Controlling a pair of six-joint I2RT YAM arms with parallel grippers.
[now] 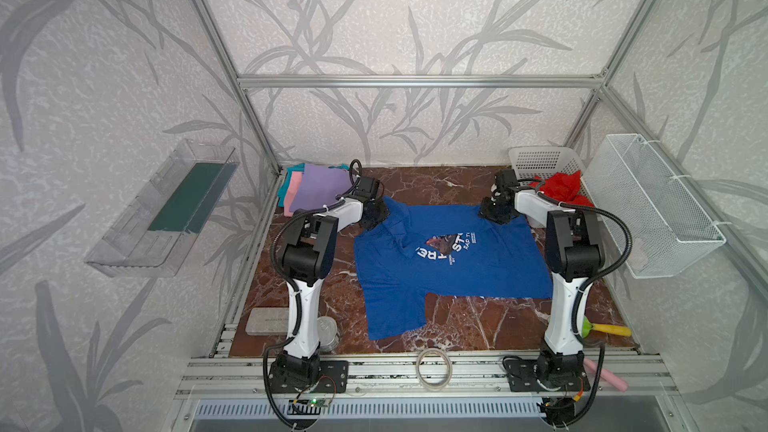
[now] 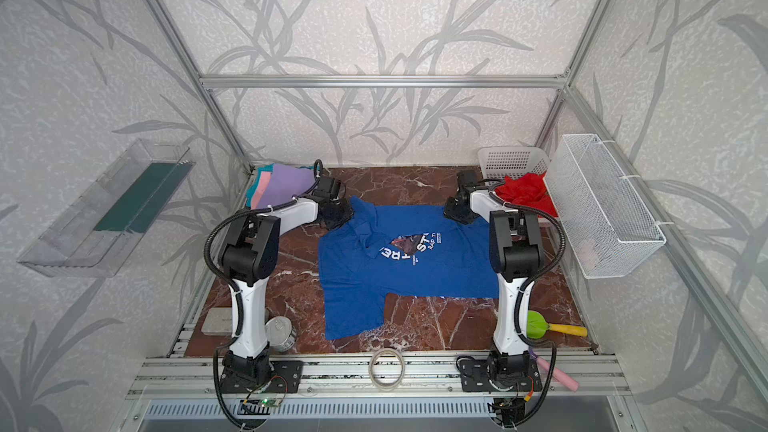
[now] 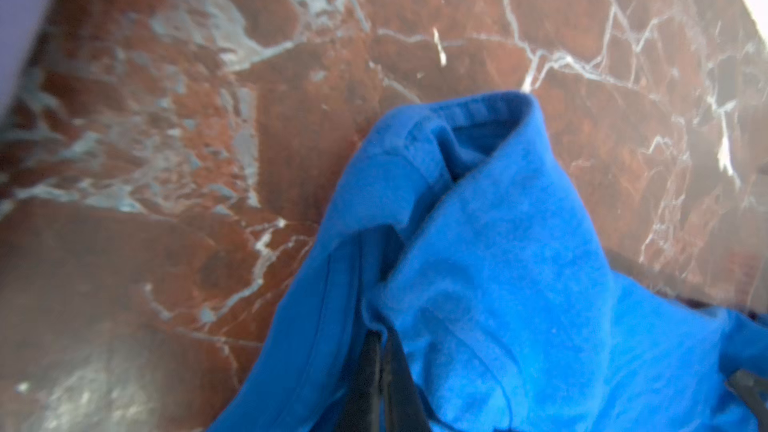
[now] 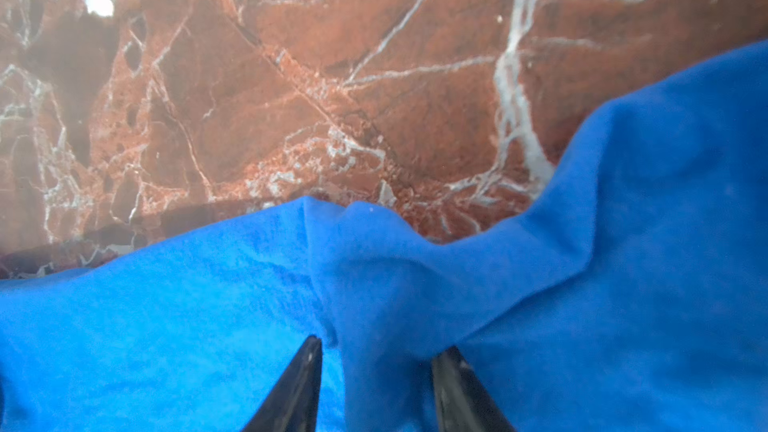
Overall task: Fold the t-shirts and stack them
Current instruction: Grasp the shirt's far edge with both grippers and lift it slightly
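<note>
On the red marble tabletop (image 1: 478, 326) a royal blue t-shirt (image 1: 453, 268) spread out, left gripper (image 1: 376, 218) pressed together on its far left corner, right gripper (image 4: 378, 367) part open around a fold at its far right edge, red t-shirt (image 1: 561, 189) heaped in the white basket (image 1: 540, 160), folded lavender t-shirt (image 1: 320, 187) far left

That blue t-shirt (image 1: 453, 268) — soft, matt cloth. The marble-look tabletop (image 1: 436, 184) shines glossy and smooth — frame rails (image 1: 415, 81), brushed metal.
</note>
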